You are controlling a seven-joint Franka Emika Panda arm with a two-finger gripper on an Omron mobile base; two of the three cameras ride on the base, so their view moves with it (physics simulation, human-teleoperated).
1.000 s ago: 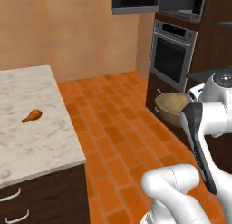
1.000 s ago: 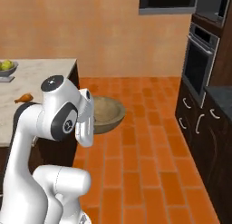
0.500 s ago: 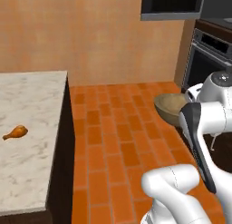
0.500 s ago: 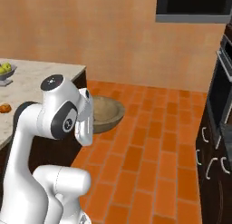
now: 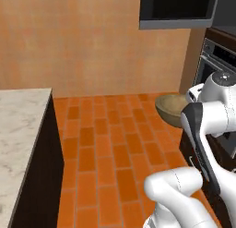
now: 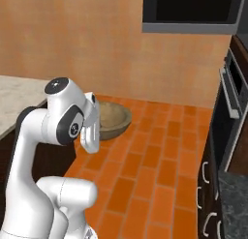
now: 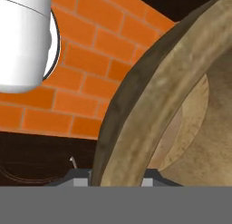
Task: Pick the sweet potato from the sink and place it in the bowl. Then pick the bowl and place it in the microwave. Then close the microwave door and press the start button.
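Across the last second the whole scene shifts in both base views: the camera travels with the base, so we read this as the base turning, not as objects moving. The marble counter (image 5: 20, 130) now sits at the far left of the left base view, and the small orange item that lay on it earlier has passed out of frame. The microwave (image 5: 177, 10), with its dark open cavity, stands at the upper edge, right of centre, in both base views, as before.

The bowl (image 6: 110, 119) keeps the same place relative to the arm. In the hand view its rim (image 7: 149, 105) runs between the finger tips, so we judge the gripper (image 7: 115, 175) clamped on the rim, carrying the bowl above the brick floor (image 5: 106, 144).

We cannot see the sweet potato; the visible part of the bowl's interior is bare.

We judge the transport step is underway; insertion into the cavity remains.

No brand, label or writing is readable.
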